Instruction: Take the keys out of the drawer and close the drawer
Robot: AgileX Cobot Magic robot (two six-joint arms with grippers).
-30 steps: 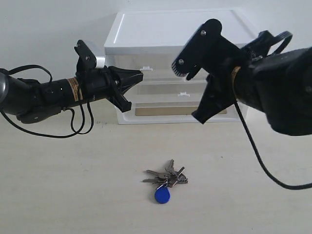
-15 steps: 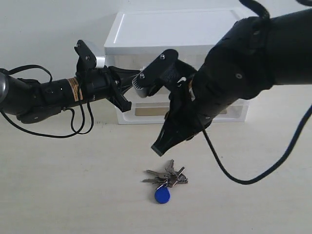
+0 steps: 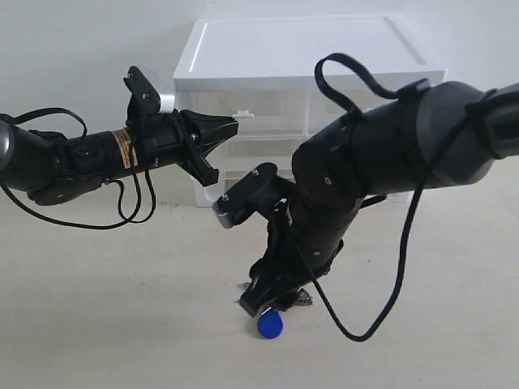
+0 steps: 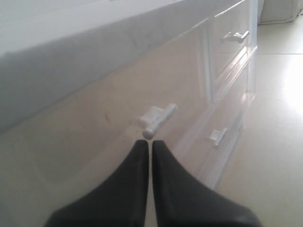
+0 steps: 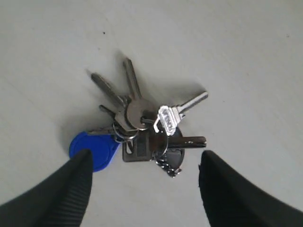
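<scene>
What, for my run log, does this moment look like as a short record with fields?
keys: lying on the table, outside the cabinet, blue fob attached
right end effector: open, straddling the keys, not gripping
left end effector: shut, just short of the tab handle on the left-hand drawer
right-hand drawer: looks pushed in

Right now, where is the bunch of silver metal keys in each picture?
Exterior view: bunch of silver metal keys, bottom centre, mostly hidden.
Left wrist view: not in it.
Right wrist view: keys at centre, fully visible.
Shared landmark: their round blue plastic fob.
</scene>
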